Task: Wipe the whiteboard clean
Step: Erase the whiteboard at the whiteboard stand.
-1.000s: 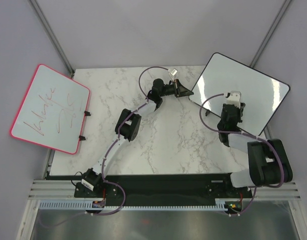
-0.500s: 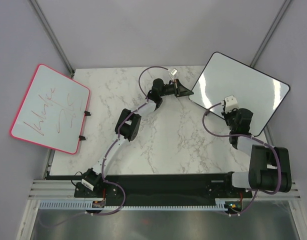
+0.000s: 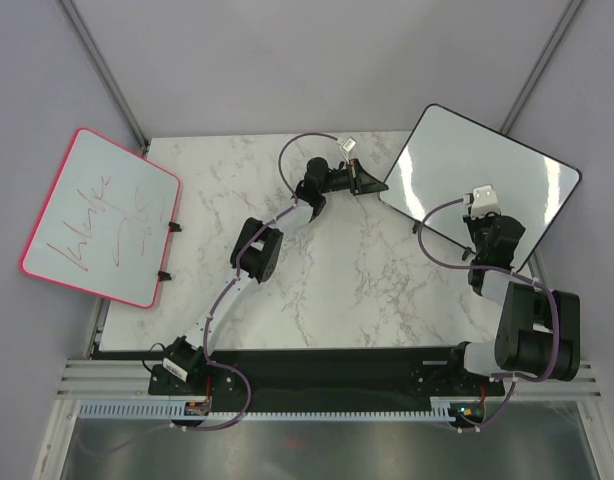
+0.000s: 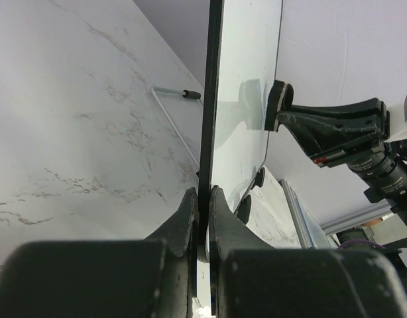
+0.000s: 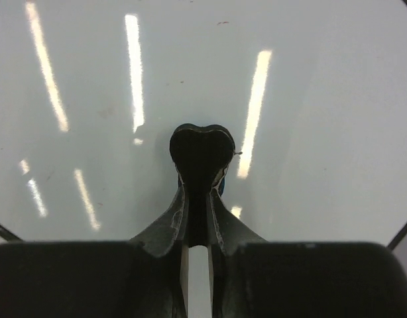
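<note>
The black-framed whiteboard (image 3: 507, 165) stands tilted at the back right, and its white face looks clean. My left gripper (image 3: 371, 183) is shut on the frame at its left corner; in the left wrist view the jaws (image 4: 202, 199) clamp the black edge (image 4: 210, 99). My right gripper (image 3: 487, 225) is shut on a black eraser (image 5: 202, 149) and presses it against the board face (image 5: 309, 79). The left wrist view also shows the eraser (image 4: 278, 106) touching the board.
A pink-framed whiteboard (image 3: 102, 215) with red scribbles hangs off the marble table's (image 3: 327, 290) left edge. A thin metal stand leg (image 4: 170, 93) lies on the table behind the held board. Grey walls close in at the back and on both sides.
My right gripper slid the eraser across the board face, first toward the near left, then back to the right. The left gripper and board have stayed put.
</note>
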Controlling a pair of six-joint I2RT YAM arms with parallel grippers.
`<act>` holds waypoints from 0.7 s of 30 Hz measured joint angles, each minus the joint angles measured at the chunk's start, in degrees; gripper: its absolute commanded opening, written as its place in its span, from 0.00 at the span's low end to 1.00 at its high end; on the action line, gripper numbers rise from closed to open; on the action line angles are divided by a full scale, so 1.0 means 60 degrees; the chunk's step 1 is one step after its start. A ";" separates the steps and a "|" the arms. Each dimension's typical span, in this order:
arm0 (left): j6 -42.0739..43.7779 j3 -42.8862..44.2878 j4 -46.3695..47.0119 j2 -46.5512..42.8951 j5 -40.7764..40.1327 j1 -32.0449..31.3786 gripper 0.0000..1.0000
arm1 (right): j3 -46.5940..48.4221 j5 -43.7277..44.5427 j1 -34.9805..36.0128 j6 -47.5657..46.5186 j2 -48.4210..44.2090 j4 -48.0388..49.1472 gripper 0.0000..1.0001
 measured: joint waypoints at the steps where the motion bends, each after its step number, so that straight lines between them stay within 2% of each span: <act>1: 0.0000 0.0000 0.0000 0.0004 0.0004 0.0000 0.02 | 0.0000 0.0153 -0.0036 -0.0066 0.0000 0.0135 0.00; 5: -0.0004 0.0051 0.0011 0.0058 0.0004 0.0000 0.02 | 0.0000 0.0652 -0.0200 -0.0288 -0.0015 0.0565 0.00; 11: -0.0004 0.0124 0.0080 0.0153 0.0000 0.0000 0.02 | -0.0073 0.0390 -0.0237 -0.0521 -0.0022 0.0324 0.00; 21: 0.0000 0.0142 0.0084 0.0153 0.0000 0.0004 0.02 | 0.0240 -0.0525 -0.0229 -0.1843 -0.0138 -0.1246 0.00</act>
